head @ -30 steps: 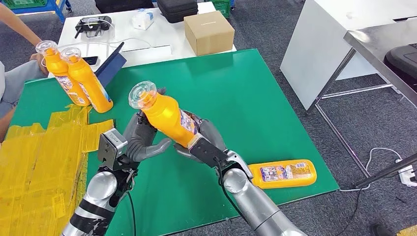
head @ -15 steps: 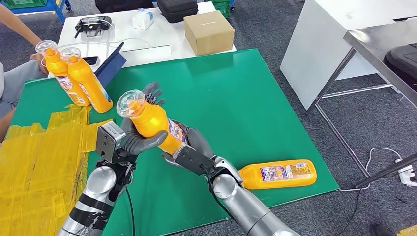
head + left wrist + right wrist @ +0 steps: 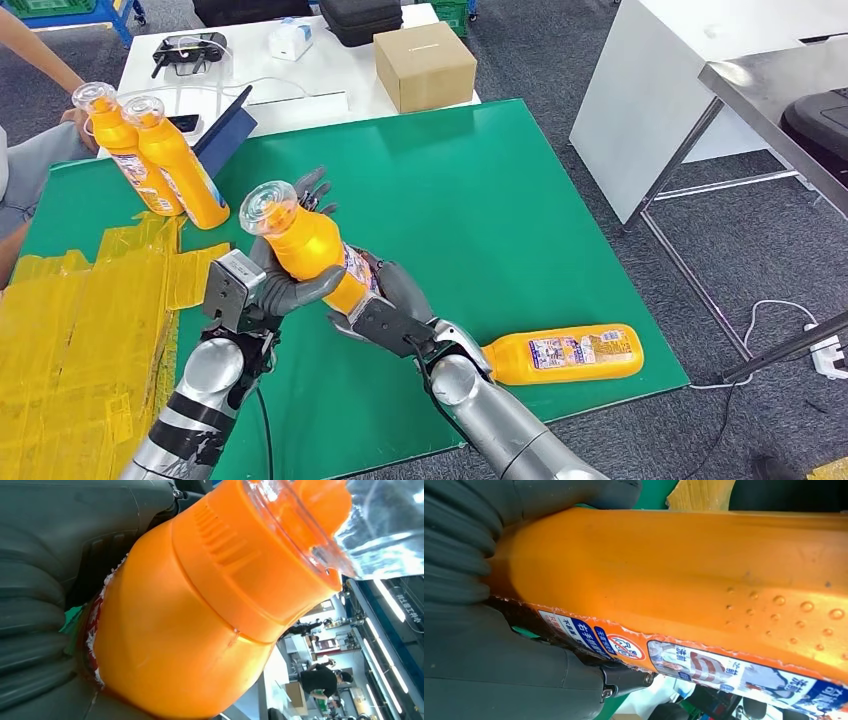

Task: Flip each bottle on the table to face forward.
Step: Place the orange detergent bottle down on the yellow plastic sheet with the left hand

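Observation:
An orange bottle (image 3: 312, 250) with a clear cap (image 3: 268, 206) is held tilted above the green mat (image 3: 480, 190), cap up and to the left. My left hand (image 3: 278, 283) is around its upper body, fingers (image 3: 313, 190) not yet closed and showing behind the neck. My right hand (image 3: 385, 312) grips its lower end. Close up, the left wrist view shows the bottle's shoulder (image 3: 190, 620) against my left hand (image 3: 45, 580), and the right wrist view shows its labelled side (image 3: 684, 580) in my right hand (image 3: 484, 670). Another orange bottle (image 3: 565, 354) lies on its side at the mat's front right. Two orange bottles (image 3: 182, 172) (image 3: 126, 150) stand at the back left.
Yellow tape sheets (image 3: 70, 330) cover the mat's left side. A cardboard box (image 3: 425, 65) and devices sit on the white table (image 3: 330, 70) behind. A person's arm (image 3: 35, 55) is at the far left. A metal table (image 3: 770, 90) stands to the right.
The held bottle has moved left and tilted further over. My left hand, open beside it before, is now around its upper body, fingers not yet closed. The right arm followed leftward.

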Available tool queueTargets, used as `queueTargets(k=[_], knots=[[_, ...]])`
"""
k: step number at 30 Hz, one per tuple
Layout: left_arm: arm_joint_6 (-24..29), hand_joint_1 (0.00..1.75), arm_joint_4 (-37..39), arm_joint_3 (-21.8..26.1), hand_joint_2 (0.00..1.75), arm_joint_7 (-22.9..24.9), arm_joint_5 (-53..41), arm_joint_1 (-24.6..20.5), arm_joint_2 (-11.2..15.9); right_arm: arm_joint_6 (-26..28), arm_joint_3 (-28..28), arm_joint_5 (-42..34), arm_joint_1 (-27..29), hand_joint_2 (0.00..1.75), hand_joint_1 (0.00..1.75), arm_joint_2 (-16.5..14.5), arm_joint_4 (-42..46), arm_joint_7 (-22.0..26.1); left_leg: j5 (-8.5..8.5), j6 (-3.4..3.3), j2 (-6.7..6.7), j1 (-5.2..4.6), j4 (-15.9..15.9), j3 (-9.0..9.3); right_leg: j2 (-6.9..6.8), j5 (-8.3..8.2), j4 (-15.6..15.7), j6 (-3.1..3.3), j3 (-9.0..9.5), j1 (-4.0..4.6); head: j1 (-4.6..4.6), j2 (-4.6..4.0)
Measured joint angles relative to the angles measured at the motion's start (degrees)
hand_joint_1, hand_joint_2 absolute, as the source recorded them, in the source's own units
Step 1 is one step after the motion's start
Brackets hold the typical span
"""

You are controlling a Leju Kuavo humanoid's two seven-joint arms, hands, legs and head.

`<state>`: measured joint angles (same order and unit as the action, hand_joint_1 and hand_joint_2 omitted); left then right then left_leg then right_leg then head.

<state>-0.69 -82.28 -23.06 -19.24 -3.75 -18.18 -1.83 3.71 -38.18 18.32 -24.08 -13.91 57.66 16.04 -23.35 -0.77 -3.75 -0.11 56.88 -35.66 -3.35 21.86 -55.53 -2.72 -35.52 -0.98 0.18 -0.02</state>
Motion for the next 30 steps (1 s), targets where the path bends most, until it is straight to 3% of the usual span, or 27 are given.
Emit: queueTargets(k=[25,26,30], knots=[[0.21,1.75,-0.67,0.37,1.75,-0.81,0.13,1.33,-0.79,1.37,-0.17,-0.33,3.45,1.75,1.75,1.3,4.26,0.28,0.0,0.0,0.0,0.0,0.0,-0.02,0.0,0.0,0.0,0.0,-0.01,0.0,0.0,0.0],[0.41,1.75,-0.85,0.4,1.75,-0.87,0.12,1.45,-0.8,1.53,-0.17,-0.29,3.61,1.75,1.69,1.38,4.56,0.33,0.0,0.0,0.0,0.0,0.0,-0.02,0.0,0.0,0.0,0.0,-0.01,0.0,-0.01,0.0],[2.52,1.75,-3.38,0.85,1.75,-0.93,-1.53,3.21,-0.74,4.76,-0.1,2.48,6.01,1.75,0.0,2.23,8.47,1.19,-0.01,0.0,0.01,0.0,0.0,-0.03,0.0,0.0,0.0,0.0,-0.01,0.0,0.0,0.0]])
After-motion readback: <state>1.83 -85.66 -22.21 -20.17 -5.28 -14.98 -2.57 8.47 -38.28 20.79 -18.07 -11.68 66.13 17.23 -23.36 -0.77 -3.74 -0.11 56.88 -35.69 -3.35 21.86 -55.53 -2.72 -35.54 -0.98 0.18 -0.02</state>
